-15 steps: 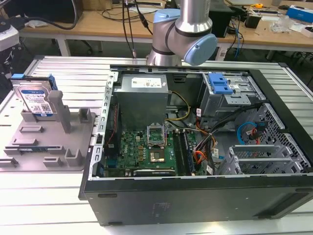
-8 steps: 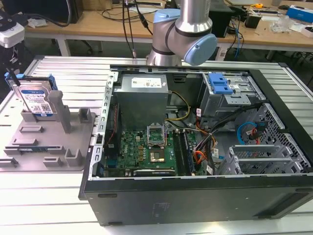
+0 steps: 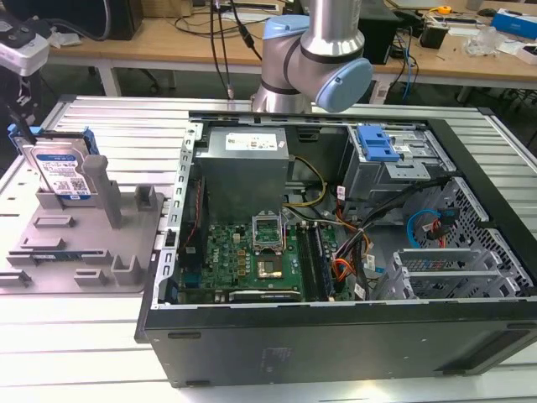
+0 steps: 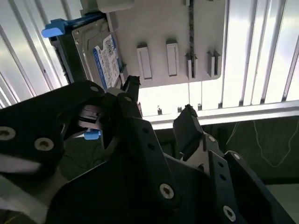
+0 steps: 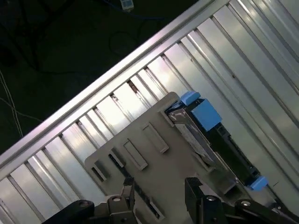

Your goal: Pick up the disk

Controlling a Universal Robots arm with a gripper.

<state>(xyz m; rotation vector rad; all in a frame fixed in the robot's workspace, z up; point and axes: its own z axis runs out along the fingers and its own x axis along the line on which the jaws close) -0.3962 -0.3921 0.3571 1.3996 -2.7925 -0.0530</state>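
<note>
Gripper [image 4: 159, 100] spread: black fingers [image 4: 187, 128] stand apart with nothing between them. It hangs above the tray's near edge in both wrist views, clear of the disk.

Table [image 3: 109, 336]: ribbed silver slats, carrying everything else.

Case [image 3: 336, 369]: black computer tower lying on its side, open, on the exterior view's right and middle. A green board [image 3: 252, 260], a grey power box and loose cables lie inside.

Arm [image 3: 315, 50]: silver with pale blue caps, rising behind the case.

Tray [image 3: 84, 243]: grey plastic with upright posts and slots, just beside the case on the exterior view's left. It lies flat on the slats.

Disk [image 3: 59, 172]: silver-grey, standing on edge in the tray's far end (tilted back a little against a post), well apart from the case. The second wrist view has the disk [image 4: 86, 44] past one fingertip, not touching it as far as I can tell.

Rails [image 4: 53, 29]: blue plastic along the disk's sides.

Label [image 4: 106, 58]: white and blue, on the disk's broad face.
</note>
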